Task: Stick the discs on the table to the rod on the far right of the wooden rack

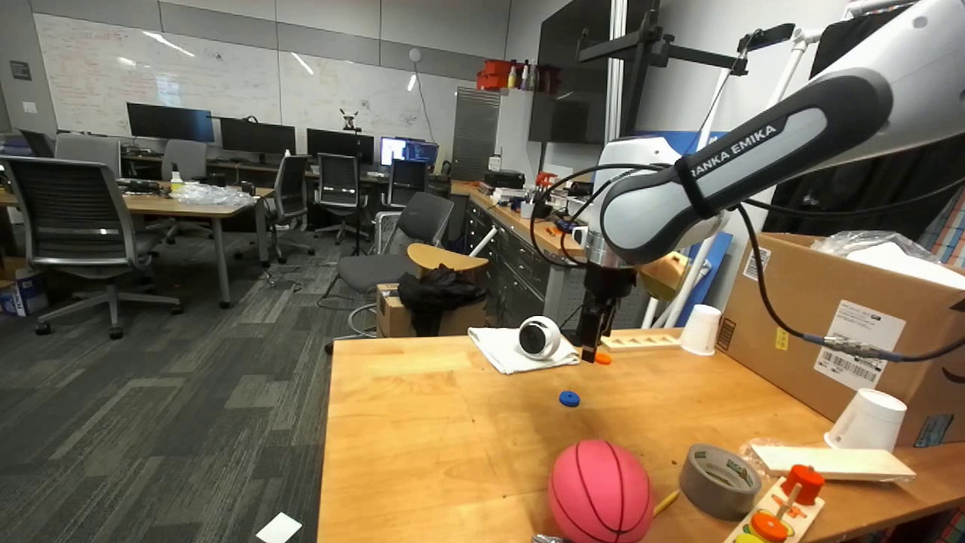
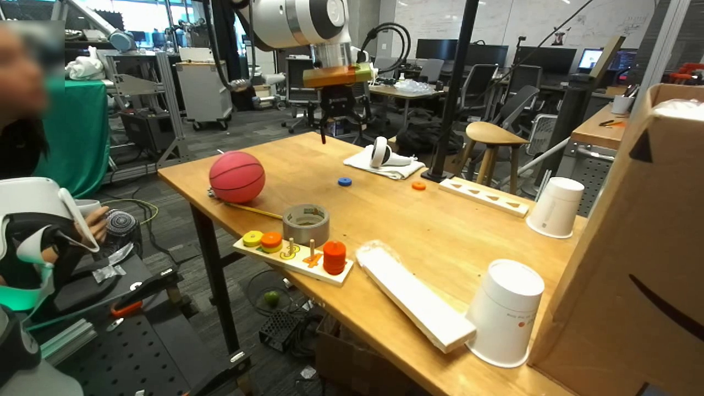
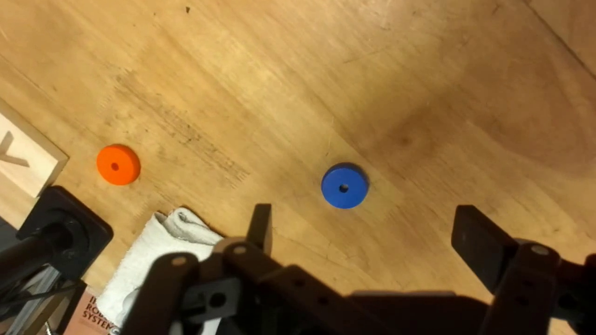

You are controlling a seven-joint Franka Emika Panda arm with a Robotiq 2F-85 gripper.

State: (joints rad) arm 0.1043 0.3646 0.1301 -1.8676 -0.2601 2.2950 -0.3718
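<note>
The blue disc [image 3: 344,186] lies flat on the wooden table [image 2: 385,220]; it shows in both exterior views [image 1: 569,398] [image 2: 344,181]. The orange disc [image 3: 118,164] lies near a white cloth and also shows in both exterior views [image 1: 603,358] [image 2: 418,186]. The wooden rack [image 2: 301,264] stands at the table edge, partly cut off in an exterior view [image 1: 805,513]. It bears yellow and orange pieces, two bare pegs and a red-orange stack [image 2: 334,257] at one end. My gripper [image 3: 364,207] is open and empty above the table, with the blue disc ahead between its fingertips' lines.
A pink ball [image 2: 237,177], grey tape roll [image 2: 306,224] and pencil [image 2: 254,210] lie near the rack. A white bar [image 2: 415,297], paper cups [image 2: 505,313] and a cardboard box [image 1: 844,332] stand along one side. A black pole base [image 3: 65,230] and triangle-hole board [image 2: 484,197] stand near the orange disc.
</note>
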